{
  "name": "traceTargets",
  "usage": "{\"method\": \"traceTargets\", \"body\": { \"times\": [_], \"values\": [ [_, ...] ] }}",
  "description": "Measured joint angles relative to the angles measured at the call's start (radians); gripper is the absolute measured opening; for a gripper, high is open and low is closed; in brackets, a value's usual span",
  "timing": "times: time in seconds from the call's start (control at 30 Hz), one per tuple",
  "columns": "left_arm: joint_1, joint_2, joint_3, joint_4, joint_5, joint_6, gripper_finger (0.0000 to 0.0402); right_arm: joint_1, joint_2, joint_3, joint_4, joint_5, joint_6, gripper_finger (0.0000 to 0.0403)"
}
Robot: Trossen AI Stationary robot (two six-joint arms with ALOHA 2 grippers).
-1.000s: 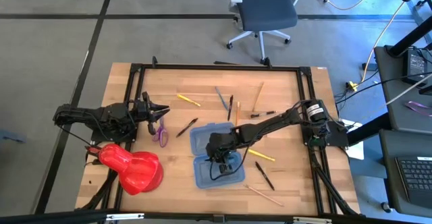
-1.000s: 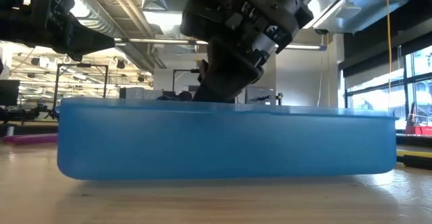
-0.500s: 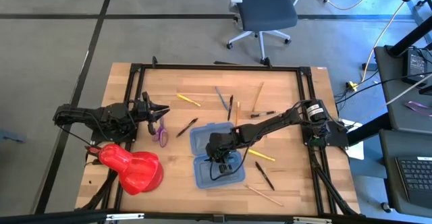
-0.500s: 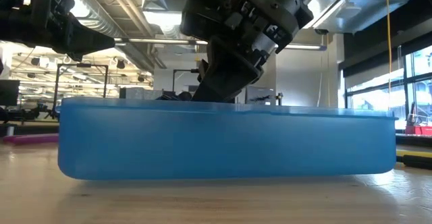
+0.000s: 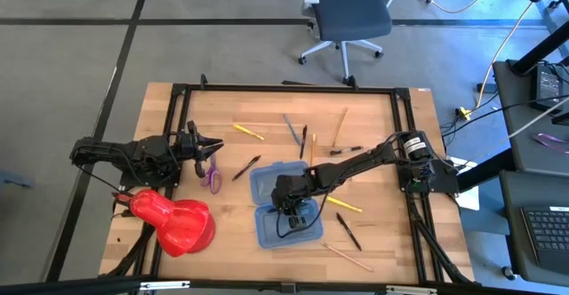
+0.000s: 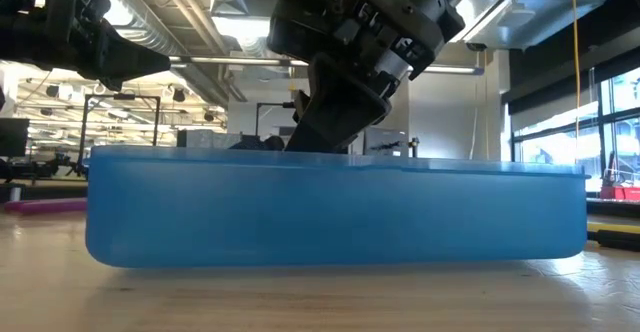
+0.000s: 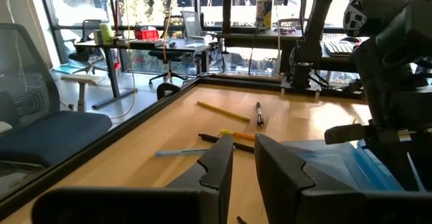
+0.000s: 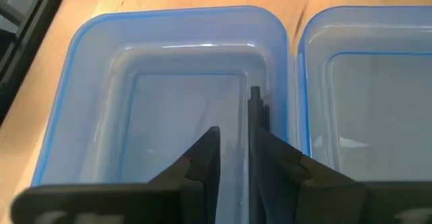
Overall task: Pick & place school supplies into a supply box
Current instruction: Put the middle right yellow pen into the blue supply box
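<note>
The right end effector [image 5: 298, 208] is lowered into the near half of the open supply box [image 5: 284, 204], which lies flat on the bench [image 5: 382, 242] close to its middle. In the right wrist view its fingers [image 8: 202, 158] are seen nearly closed, with a thin dark pen [image 8: 256, 106] showing just beyond the tips over the box floor; whether the pen is gripped cannot be told. From the low view the box wall [image 6: 335, 212] hides the fingertips.

The left end effector [image 5: 213, 146] is held above the bench's left side, its fingers a little apart and empty, just beside the purple-handled scissors [image 5: 212, 175]. A black pen [image 5: 246, 167] lies between scissors and box. Farther back a yellow pencil [image 5: 248, 131], a blue pen [image 5: 291, 129] and a wooden pencil [image 5: 340, 127] are scattered. To the right of the box another yellow pencil [image 5: 343, 204] and a black pen [image 5: 348, 231] are seen. A red blob-shaped object [image 5: 173, 219] rests at the near left corner.
</note>
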Motion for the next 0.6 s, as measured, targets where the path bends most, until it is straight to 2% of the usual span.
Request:
{"method": "traceTargets", "body": {
  "times": [0.2, 0.43, 0.53, 0.6],
  "values": [
    [0.0, 0.0, 0.0, 0.0, 0.0, 0.0, 0.0053, -0.003, -0.103, 0.033, -0.307, -0.01, 0.096, 0.0089],
    [0.0, 0.0, 0.0, 0.0, 0.0, 0.0, 0.0055, 0.112, -0.239, 0.033, -0.641, 0.279, 0.308, 0.009],
    [0.0, 0.0, 0.0, 0.0, 0.0, -0.002, 0.0057, 0.158, -0.26, 0.01, -0.723, 0.299, 0.387, 0.009],
    [0.0, 0.0, 0.0, 0.0, 0.0, -0.002, 0.0058, 0.176, -0.274, -0.02, -0.711, 0.297, 0.413, 0.009]
  ]
}}
